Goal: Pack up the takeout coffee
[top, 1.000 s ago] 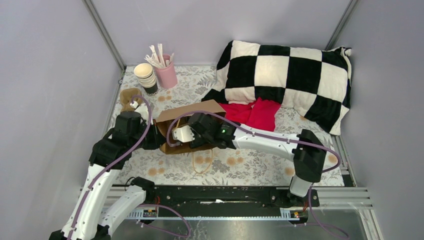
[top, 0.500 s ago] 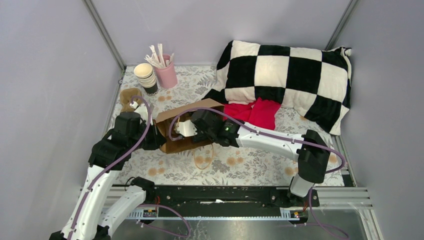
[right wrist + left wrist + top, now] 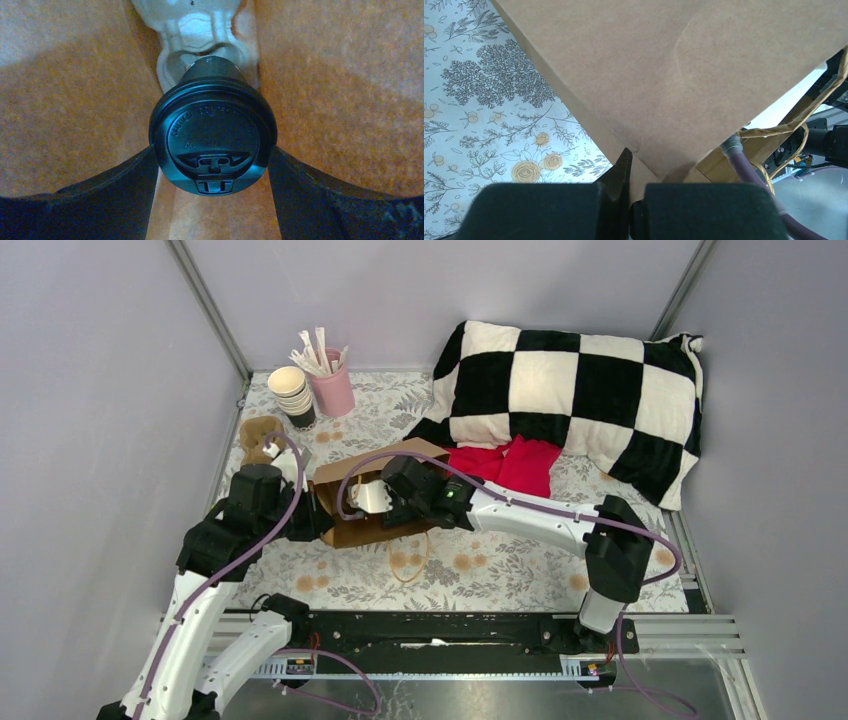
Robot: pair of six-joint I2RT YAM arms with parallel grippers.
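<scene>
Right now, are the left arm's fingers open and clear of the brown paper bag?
No, the left fingers are shut together, pinching an edge of the brown paper bag.

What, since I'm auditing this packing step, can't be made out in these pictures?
- Right wrist view: the takeout coffee, its cup wall and base mostly hidden behind its own lid.
- Top view: the takeout coffee, hidden by the brown paper bag and right arm.
- Left wrist view: the bag's inside, blocked by its outer wall filling the frame.

Pale lilac walls [image 3: 100, 390] enclose a floral-clothed table [image 3: 500, 575] bearing a checkered pillow [image 3: 570, 390].
</scene>
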